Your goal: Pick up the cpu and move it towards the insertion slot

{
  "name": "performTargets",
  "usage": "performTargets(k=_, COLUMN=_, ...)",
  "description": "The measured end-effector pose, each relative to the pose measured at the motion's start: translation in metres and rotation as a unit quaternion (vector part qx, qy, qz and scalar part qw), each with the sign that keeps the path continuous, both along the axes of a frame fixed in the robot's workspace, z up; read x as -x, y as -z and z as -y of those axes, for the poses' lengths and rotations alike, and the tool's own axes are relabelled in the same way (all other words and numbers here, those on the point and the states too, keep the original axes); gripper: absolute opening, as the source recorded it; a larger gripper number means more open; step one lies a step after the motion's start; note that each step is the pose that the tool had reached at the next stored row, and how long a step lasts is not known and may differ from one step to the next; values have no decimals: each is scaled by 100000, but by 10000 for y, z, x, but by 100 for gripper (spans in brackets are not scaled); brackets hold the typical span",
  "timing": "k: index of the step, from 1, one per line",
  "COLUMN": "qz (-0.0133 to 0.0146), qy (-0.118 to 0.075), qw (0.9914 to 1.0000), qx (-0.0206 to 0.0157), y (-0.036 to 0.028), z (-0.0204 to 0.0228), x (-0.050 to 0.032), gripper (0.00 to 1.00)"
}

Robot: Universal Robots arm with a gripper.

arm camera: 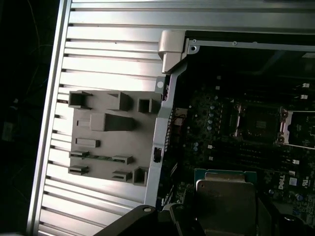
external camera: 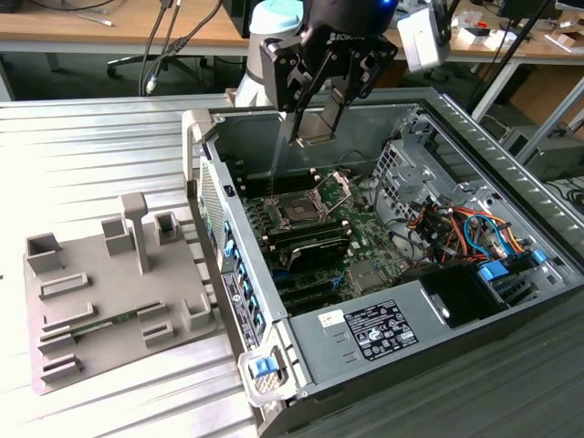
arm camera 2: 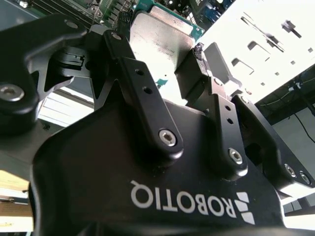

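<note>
My gripper [external camera: 318, 123] hangs over the open computer case, shut on the cpu [external camera: 316, 137], which sits edge-on between its black fingers. In the second wrist view the cpu [arm camera 2: 162, 34] shows a silvery face with a green rim, clamped by one finger [arm camera 2: 129, 64] on each side. The first wrist view shows the cpu [arm camera: 224, 194] above the motherboard. The insertion slot [external camera: 297, 211] is a dark square socket below the gripper, and its silver bracket [external camera: 338, 187] is hinged up. In the first wrist view the slot [arm camera: 256, 123] lies a short way from the cpu.
The case wall [external camera: 214, 210] rises at the exterior view's left of the board. Black memory slots [external camera: 310, 245], a metal drive cage [external camera: 401, 169] and coloured cables [external camera: 456, 228] crowd the inside. A grey fixture plate [external camera: 119, 283] lies on the ribbed table [external camera: 82, 155].
</note>
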State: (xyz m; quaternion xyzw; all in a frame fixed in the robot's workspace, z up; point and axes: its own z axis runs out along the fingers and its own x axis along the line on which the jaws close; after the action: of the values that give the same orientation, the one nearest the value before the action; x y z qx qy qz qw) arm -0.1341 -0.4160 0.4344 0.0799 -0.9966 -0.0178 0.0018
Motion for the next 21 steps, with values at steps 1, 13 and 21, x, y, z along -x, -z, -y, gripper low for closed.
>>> performTargets(k=1, qz=-1, qy=1, qw=100000, qx=0, y=0, z=0, x=-3, gripper=55)
performTargets(k=13, qz=-3, qy=4, qw=100000, qx=3, y=7, z=0, x=-53, gripper=55)
performTargets(k=21, qz=-2, qy=1, qw=100000, qx=1, y=11, z=0, x=-86, gripper=55)
